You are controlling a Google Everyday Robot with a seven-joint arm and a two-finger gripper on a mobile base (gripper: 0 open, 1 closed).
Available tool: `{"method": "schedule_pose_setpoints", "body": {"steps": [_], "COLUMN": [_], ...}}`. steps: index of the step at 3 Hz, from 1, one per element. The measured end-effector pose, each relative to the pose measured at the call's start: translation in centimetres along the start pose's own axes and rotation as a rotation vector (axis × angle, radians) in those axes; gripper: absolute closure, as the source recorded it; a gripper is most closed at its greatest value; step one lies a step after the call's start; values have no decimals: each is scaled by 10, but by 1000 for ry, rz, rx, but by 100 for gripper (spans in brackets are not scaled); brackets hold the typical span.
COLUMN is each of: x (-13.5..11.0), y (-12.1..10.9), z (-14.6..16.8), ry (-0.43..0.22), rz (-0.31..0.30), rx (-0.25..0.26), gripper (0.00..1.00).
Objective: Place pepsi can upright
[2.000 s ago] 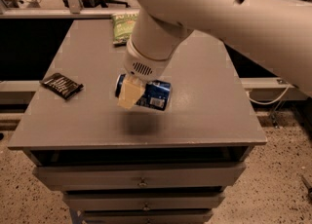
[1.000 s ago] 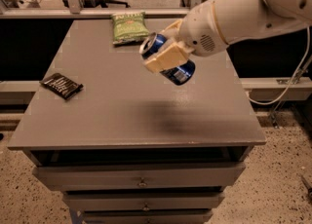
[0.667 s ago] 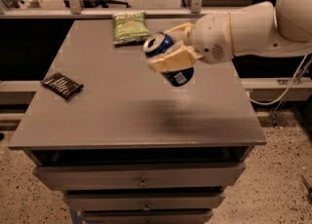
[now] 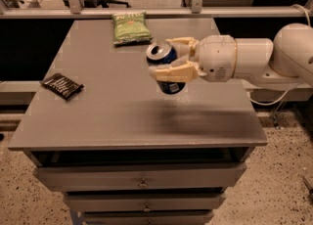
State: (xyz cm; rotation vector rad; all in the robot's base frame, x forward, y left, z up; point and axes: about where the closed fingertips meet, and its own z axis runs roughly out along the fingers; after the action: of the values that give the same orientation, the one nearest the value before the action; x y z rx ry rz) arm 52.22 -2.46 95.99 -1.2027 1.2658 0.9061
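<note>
Grasp and lift look done: the hand (image 4: 165, 57) is closed on the pepsi can (image 4: 160, 52), holding it seemingly near upright in the air over the right half of the worktop (image 4: 122, 109) toward its front edge — set-down and release remain.

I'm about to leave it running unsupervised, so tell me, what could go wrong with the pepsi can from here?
1. The gripper holds the pepsi can in the air above the table, jaws shut across its middle. If they open at this height, the can may bounce and topple.
2. The can looks tilted, with its top leaning slightly to the left. Set down like that, it could land on its rim, fall over and roll toward a table edge.
</note>
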Motion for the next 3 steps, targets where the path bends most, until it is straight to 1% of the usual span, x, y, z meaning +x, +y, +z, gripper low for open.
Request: {"method": "schedule_pose_setpoints", "body": {"steps": [1, 2, 3], "x": [13, 28, 43], "y": [5, 9, 11], "z": [1, 4, 5], "ry": [-71, -80, -84], "rz": [38, 79, 132], "rx": [-15, -42, -51], "gripper": [100, 81, 58]}}
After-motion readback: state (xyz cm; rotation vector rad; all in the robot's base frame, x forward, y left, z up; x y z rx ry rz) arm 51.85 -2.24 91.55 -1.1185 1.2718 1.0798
